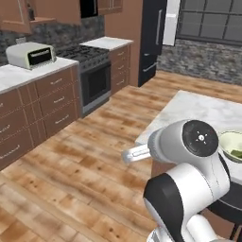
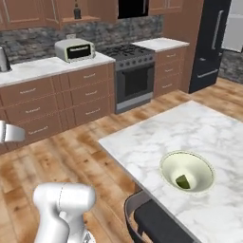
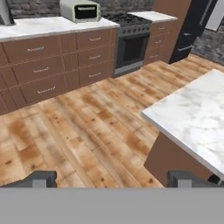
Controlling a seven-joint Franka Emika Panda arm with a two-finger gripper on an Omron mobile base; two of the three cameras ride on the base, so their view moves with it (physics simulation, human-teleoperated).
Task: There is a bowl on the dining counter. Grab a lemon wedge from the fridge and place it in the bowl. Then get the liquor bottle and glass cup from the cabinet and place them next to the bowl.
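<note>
Item one: your bowl (image 2: 187,171) is sitting on the dining counter (image 2: 156,137), near its front edge, and the lemon wedge (image 2: 182,181) is lying inside it.

Item two: your liquor bottle (image 2: 76,12) is standing upright on an open shelf of the wooden cabinet (image 2: 28,14), above the toaster oven (image 2: 74,50).

Item three: your fridge (image 2: 210,45) is standing open at the far right, beyond the stove (image 2: 130,71).

Item four: your claw (image 3: 111,178) is hanging over bare wooden floor (image 3: 78,131) beside the counter, fingers (image 3: 41,178) standing wide apart and gripping nothing.
</note>
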